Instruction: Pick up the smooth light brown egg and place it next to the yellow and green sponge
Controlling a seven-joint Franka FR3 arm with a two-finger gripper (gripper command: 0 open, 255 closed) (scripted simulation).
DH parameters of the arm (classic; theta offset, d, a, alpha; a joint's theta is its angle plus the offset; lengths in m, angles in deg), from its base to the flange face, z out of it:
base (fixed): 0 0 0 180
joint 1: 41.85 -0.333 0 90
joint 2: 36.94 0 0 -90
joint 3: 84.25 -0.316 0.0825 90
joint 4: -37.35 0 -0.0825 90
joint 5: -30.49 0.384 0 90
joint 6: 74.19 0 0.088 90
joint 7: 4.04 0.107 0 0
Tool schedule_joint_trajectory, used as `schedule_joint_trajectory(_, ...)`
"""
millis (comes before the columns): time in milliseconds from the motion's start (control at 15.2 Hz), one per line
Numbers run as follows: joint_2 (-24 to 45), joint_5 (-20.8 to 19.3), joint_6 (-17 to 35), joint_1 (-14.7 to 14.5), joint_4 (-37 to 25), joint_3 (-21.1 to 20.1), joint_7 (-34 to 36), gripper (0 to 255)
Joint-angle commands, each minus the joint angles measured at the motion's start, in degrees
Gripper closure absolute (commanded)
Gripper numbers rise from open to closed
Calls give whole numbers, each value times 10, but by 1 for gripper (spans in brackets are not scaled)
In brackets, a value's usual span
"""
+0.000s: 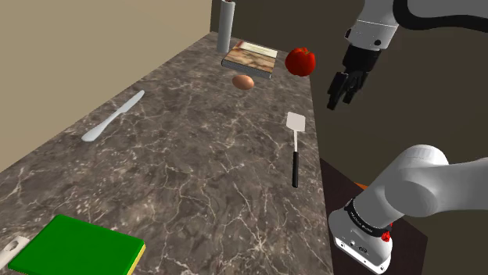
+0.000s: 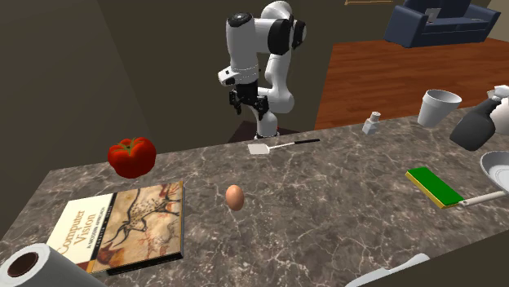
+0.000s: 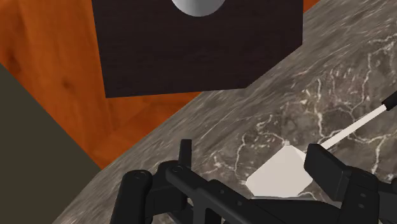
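Observation:
The light brown egg [image 1: 243,81] [image 2: 235,196] lies on the marble counter [image 1: 195,164], just in front of a book. At the counter's other end rests the sponge [image 1: 78,248] [image 2: 435,186], green on top with a yellow side. My gripper [image 1: 342,90] [image 2: 247,99] [image 3: 257,162] hangs in the air over the counter's edge on the stand's side, well apart from the egg. Its fingers stand apart and hold nothing. In the wrist view a white spatula head [image 3: 283,173] lies on the counter below, between them.
A red tomato [image 1: 300,61] [image 2: 131,156] and a book [image 1: 250,56] [image 2: 122,224] flank the egg, with a paper towel roll [image 1: 227,25] behind. A spatula [image 1: 295,144] and knife [image 1: 113,116] lie mid-counter. A cup [image 2: 440,107], dark bottle [image 2: 477,126] and pan [image 2: 496,167] stand near the sponge.

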Motion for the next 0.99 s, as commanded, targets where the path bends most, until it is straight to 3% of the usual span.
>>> schedule_joint_trajectory(0, 0, 0, 0, 0, 0, 0, 0, 0)
schedule_joint_trajectory(462, 176, -4, 57, -7, -108, -33, 24, 0)
schedule_joint_trajectory(924, 348, -27, 74, -11, -250, -62, 54, 0)
